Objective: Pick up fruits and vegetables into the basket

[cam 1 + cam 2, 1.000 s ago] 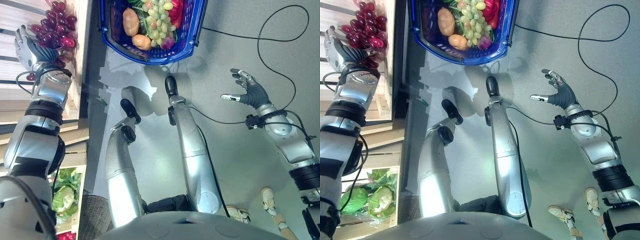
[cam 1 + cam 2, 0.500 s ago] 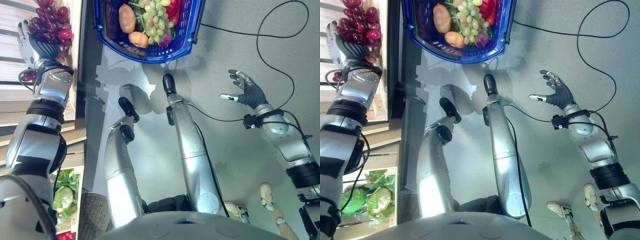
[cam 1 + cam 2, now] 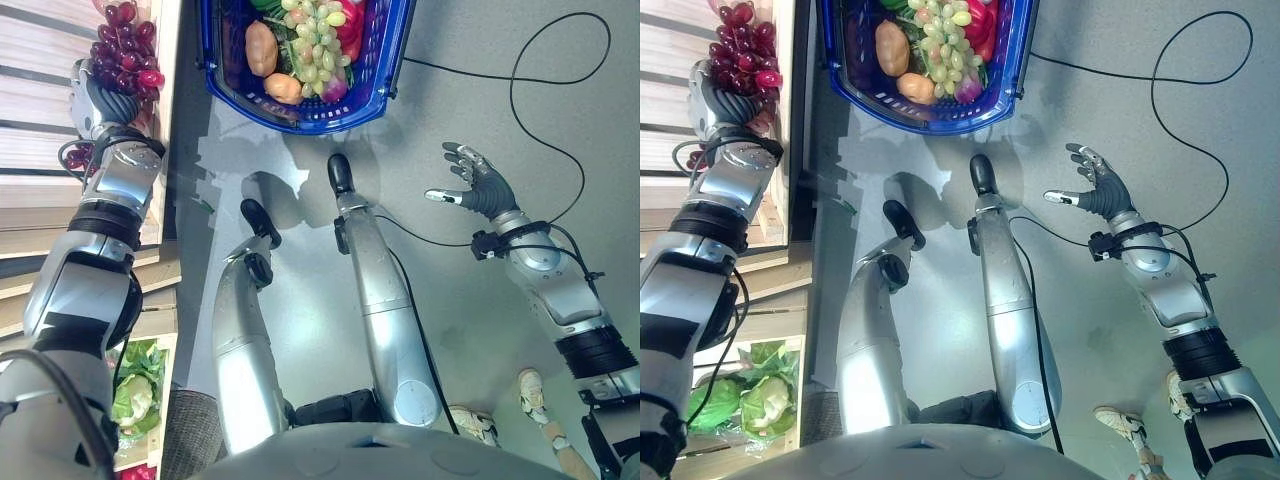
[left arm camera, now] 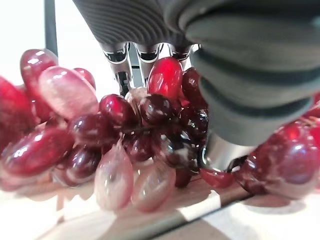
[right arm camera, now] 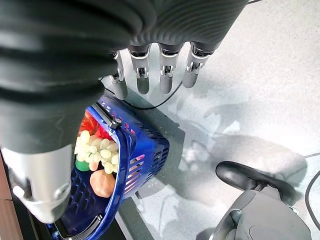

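Red grapes (image 3: 125, 50) on wooden shelf (image 3: 40, 150), left hand (image 3: 95, 100) curled around the bunch; right hand (image 3: 475, 185) spread, empty, over floor; blue basket (image 3: 385, 60) holding produce.

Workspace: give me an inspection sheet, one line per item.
Surface: grey floor; wooden shelf on the robot's left.
Job's things: blue basket on the floor holding green grapes, potatoes and red produce; red grapes on the shelf.
Clutter: leafy greens in a lower crate.
Hands: left hand on the red grapes, fingers reaching into the bunch, grip unclear; right hand open over the floor, holding nothing.
Cables: left out.
Surroundings: a person's shoes at lower right.
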